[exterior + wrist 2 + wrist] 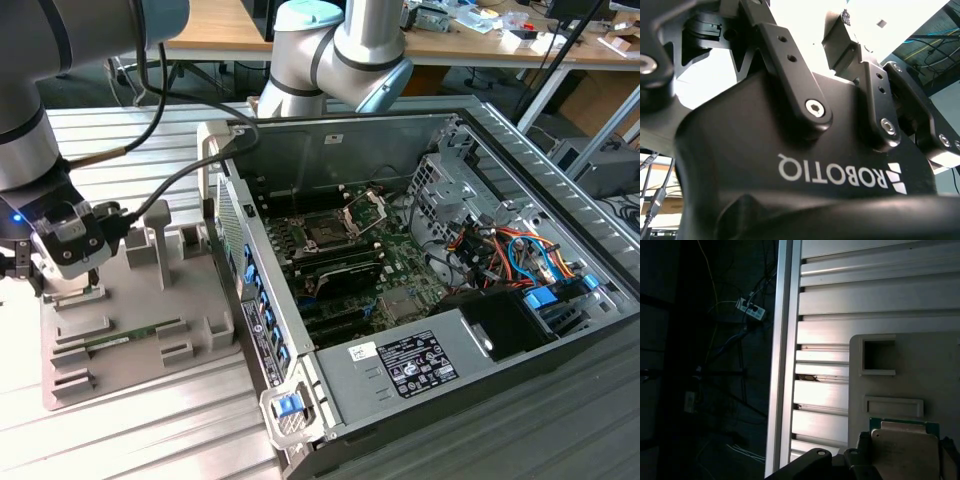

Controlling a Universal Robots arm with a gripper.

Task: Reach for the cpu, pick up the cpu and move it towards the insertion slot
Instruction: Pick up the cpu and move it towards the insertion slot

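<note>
At the exterior view's left, the gripper [78,283] hangs low over a grey holder tray [200,370] on the ribbed metal desk [150,440]. In the first wrist view the cpu [902,450] lies on this tray, silver top up, with dark gripper parts close at two opposite sides. Whether it is pinched, I cannot tell. Further right stands an open computer case [330,150]. The insertion slot [328,232] sits in its green board with the metal frame lifted, well apart from the cpu.
</note>
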